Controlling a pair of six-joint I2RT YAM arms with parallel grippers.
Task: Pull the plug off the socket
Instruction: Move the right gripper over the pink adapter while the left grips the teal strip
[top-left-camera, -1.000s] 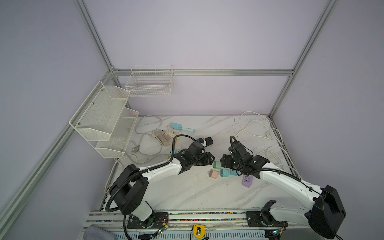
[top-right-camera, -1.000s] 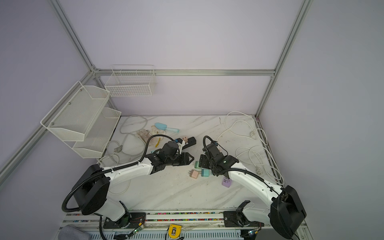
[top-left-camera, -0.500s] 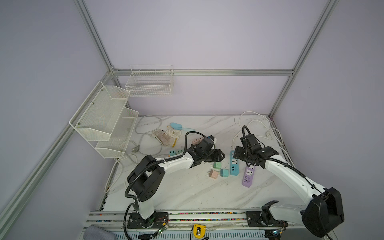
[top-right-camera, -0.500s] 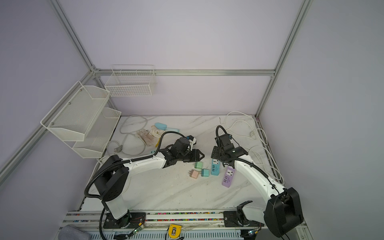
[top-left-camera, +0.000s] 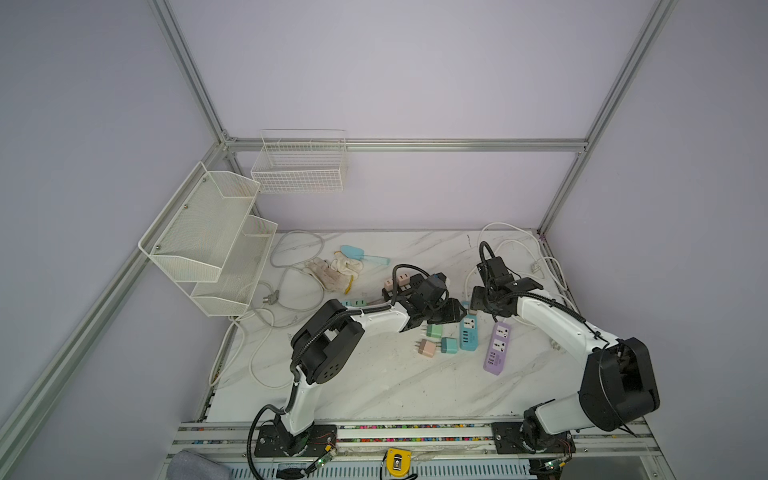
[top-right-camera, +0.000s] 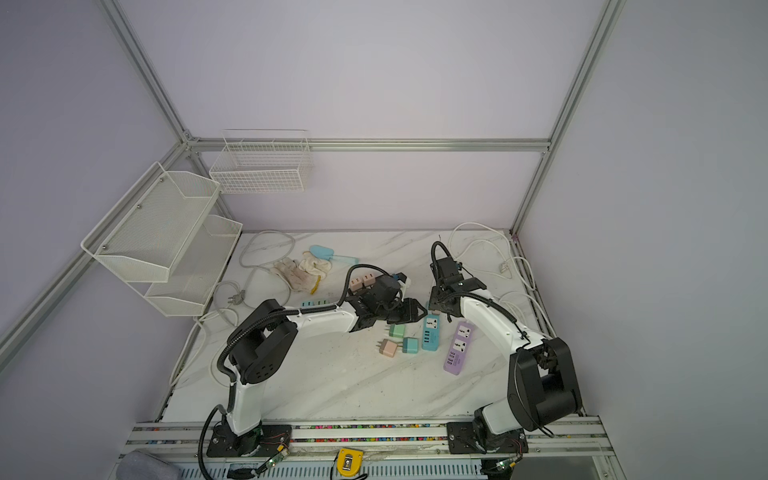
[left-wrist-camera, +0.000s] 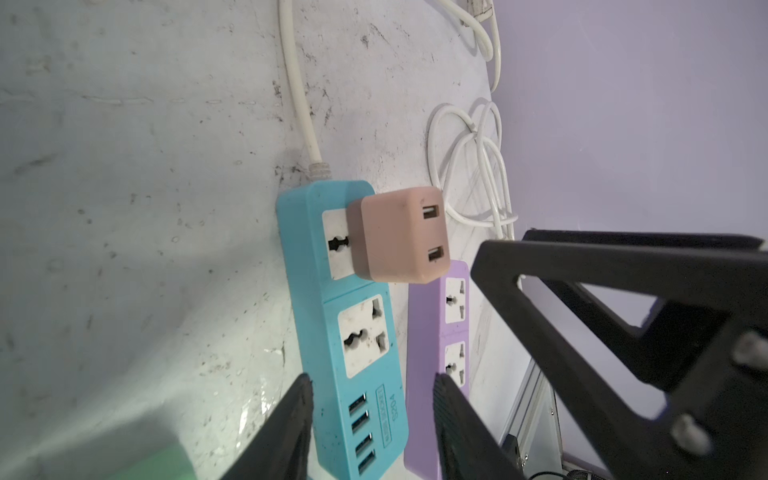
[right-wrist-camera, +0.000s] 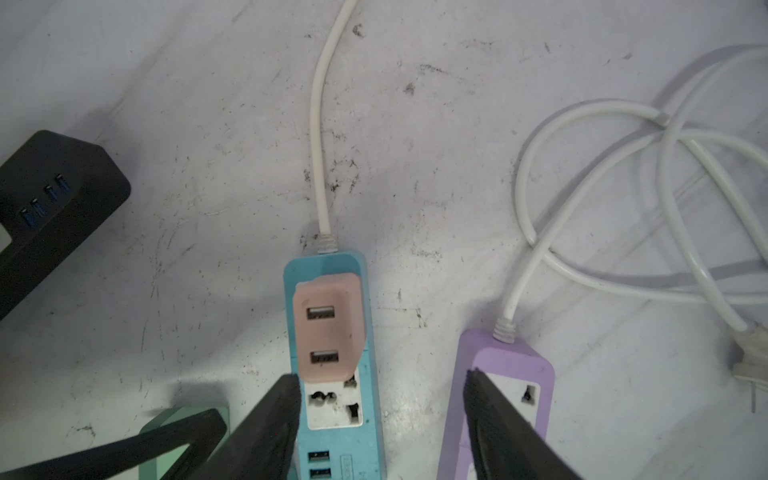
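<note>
A pink plug (right-wrist-camera: 326, 328) with two USB ports sits in the end outlet of a blue socket strip (right-wrist-camera: 338, 419), beside its white cord. My right gripper (right-wrist-camera: 382, 399) is open just short of the plug. One of its fingers (right-wrist-camera: 274, 415) is beside the blue strip and the other is over the purple strip (right-wrist-camera: 503, 374). In the left wrist view my left gripper (left-wrist-camera: 372, 415) is open astride the USB end of the blue strip (left-wrist-camera: 345, 332), apart from the plug (left-wrist-camera: 399, 237). In a top view both grippers (top-left-camera: 453, 311) (top-left-camera: 478, 301) meet at the strip's far end (top-left-camera: 468, 332).
Green (top-left-camera: 435, 330), pink (top-left-camera: 427, 347) and teal (top-left-camera: 449, 345) adapters lie left of the blue strip. A black power block (right-wrist-camera: 54, 208) sits nearby. White cables (top-left-camera: 540, 266) coil at the right edge. Gloves (top-left-camera: 332, 270), a wire shelf (top-left-camera: 208, 241) and a basket (top-left-camera: 299, 166) are at the back left.
Both arms have swung from the loose adapters toward the back right, to the blue strip, uncovering both strips. My right gripper's jaws have narrowed a little.
</note>
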